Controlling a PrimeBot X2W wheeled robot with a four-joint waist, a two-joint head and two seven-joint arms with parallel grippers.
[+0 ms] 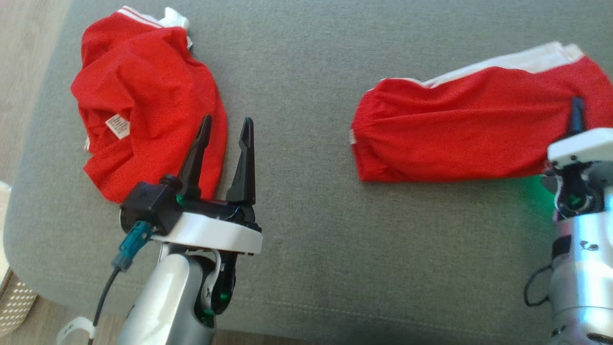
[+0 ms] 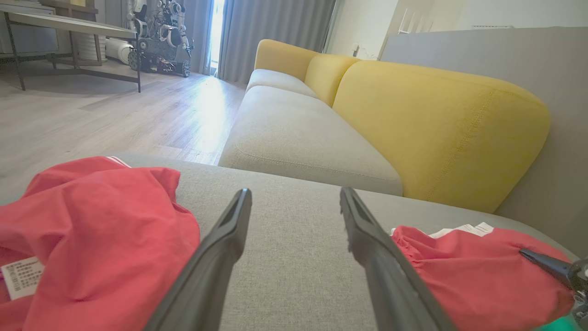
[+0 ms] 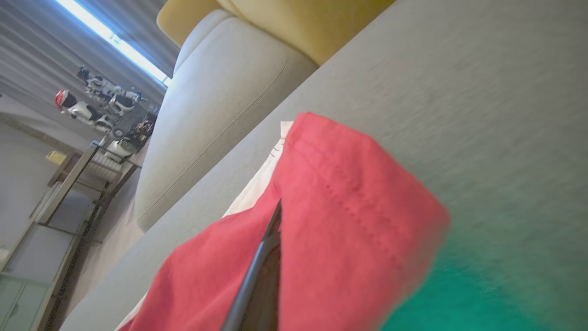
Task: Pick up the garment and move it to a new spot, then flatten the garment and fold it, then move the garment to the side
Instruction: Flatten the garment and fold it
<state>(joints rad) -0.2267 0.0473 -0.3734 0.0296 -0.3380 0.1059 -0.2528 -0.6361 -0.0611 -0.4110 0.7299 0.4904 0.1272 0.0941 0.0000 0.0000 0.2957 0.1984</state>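
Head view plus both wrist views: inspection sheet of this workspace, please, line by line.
Surface: grey cushion, bare between the garments.
Job's things: red shorts with white stripe, at right, one end pinched.
Clutter: crumpled red garment with white label, at left.
Grippers: left gripper open, beside the crumpled garment, holding nothing; right gripper shut on the shorts.
Cables: black cable from left wrist plug; black loop at right arm.
Surroundings: yellow-backed sofa, wooden floor, table, another robot.
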